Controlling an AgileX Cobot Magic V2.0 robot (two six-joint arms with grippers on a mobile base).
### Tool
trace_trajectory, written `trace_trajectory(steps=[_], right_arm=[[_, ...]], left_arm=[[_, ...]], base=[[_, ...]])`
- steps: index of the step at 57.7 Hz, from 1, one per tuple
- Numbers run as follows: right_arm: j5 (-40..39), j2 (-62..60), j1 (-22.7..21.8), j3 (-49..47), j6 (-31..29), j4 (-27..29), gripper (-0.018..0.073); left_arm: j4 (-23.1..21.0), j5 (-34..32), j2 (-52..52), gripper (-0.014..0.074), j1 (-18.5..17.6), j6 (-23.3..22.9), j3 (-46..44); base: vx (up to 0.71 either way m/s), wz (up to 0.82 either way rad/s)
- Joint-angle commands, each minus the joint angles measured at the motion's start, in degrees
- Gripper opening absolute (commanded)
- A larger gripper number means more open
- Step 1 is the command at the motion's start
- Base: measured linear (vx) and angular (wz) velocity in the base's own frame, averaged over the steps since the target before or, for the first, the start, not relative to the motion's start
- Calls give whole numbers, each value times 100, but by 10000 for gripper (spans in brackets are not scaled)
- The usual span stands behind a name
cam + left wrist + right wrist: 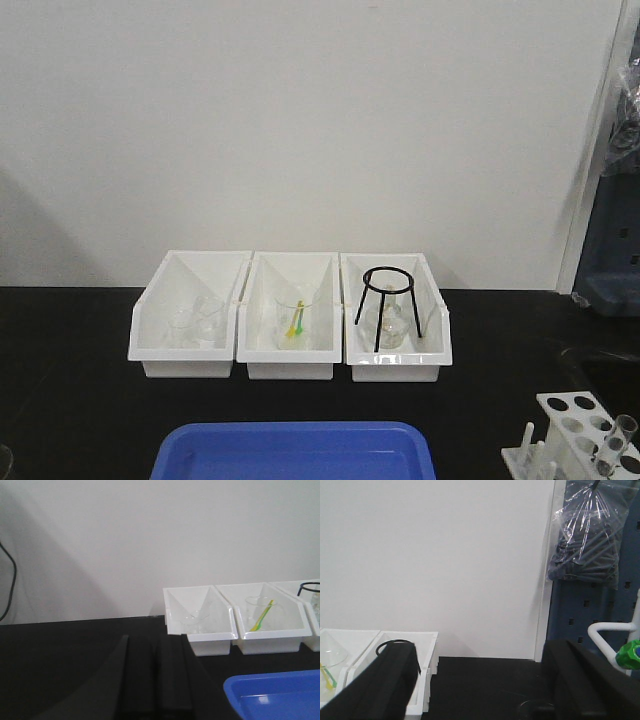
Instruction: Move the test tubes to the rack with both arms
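Note:
The white rack [578, 420] stands at the table's front right corner, partly cut off by the frame, with upright pegs on its near left side. Clear test tubes [621, 436] stand in its right-hand holes. Neither gripper shows in the front view. In the left wrist view my left gripper [150, 641] hovers over the black table, its dark fingers [172, 675] close together with nothing between them. In the right wrist view my right gripper [480, 652] is wide open and empty, its fingers [385, 680] at either side of the frame. The rack and tubes are out of both wrist views.
Three white bins [291, 368] sit in a row at the back holding clear glassware, a yellow-green tool [295, 322] and a black tripod stand [386, 300]. A blue tray [292, 452] lies at the front centre. A blue pegboard with a hanging plastic bag [590, 535] stands on the right.

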Motion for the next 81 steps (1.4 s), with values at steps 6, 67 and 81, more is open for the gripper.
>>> trace_trajectory(steps=[6, 67, 81], right_arm=[[-461, -50, -28, -201, -7, -51, 566], [-448, -62, -28, -201, -25, -81, 565], [-295, -898, -38, 508, -11, -267, 459]], left_arm=[[-18, -441, -712, 54, 122, -10, 470], [-8, 145, -946, 54, 122, -10, 912], [-8, 145, -946, 54, 122, -10, 912]], base=[[0, 0], [0, 0], [0, 0]])
